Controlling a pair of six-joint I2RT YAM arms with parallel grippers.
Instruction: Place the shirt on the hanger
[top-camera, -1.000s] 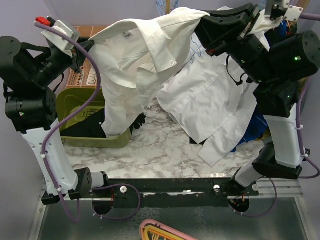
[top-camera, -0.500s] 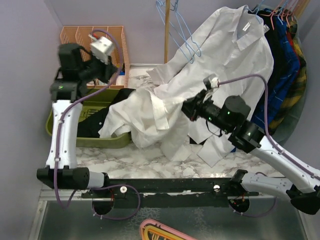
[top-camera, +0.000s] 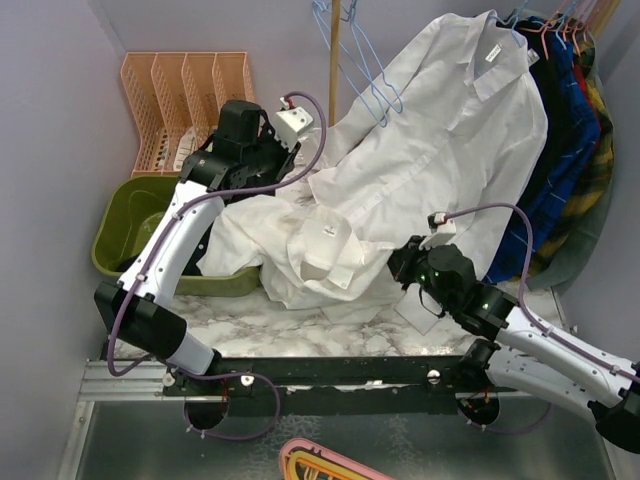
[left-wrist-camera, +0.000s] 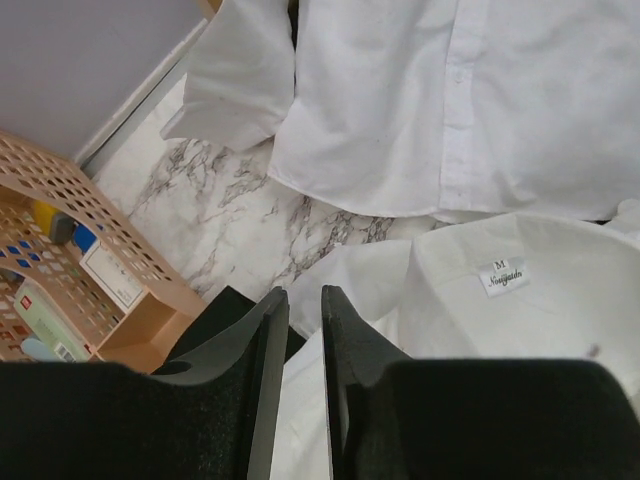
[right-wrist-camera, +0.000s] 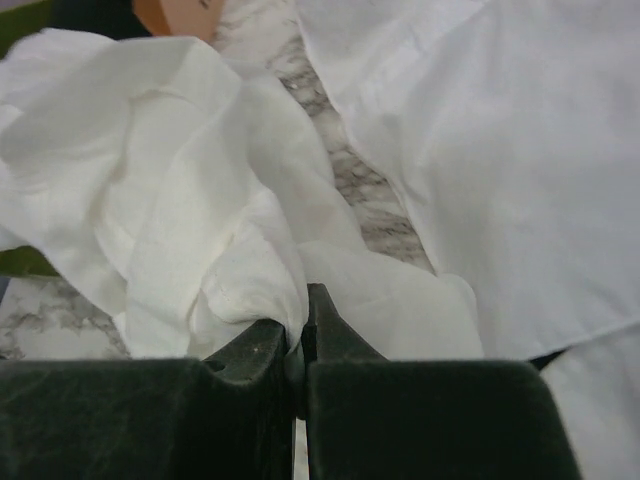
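A crumpled white shirt (top-camera: 310, 255) lies on the marble table, collar and label up, partly over the green basin's rim. My right gripper (top-camera: 400, 265) is low at its right edge and shut on a fold of its fabric (right-wrist-camera: 250, 290); the gripper shows in the right wrist view (right-wrist-camera: 304, 290). My left gripper (top-camera: 272, 165) hovers above the shirt's far side, jaws nearly together with nothing between them (left-wrist-camera: 305, 292); the labelled collar (left-wrist-camera: 500, 275) lies below it. Several light-blue wire hangers (top-camera: 362, 65) hang bare on the rack at the back.
A second white shirt (top-camera: 460, 130) hangs on the rack, its tail reaching the table. Dark and plaid clothes (top-camera: 570, 130) hang at the far right. A green basin (top-camera: 135, 235) with dark cloth and an orange file rack (top-camera: 190, 95) stand at the left.
A second ago both grippers held the shirt high. The left gripper let go and swung away, then came down over it. The right arm dropped low, and the shirt now lies on the table.
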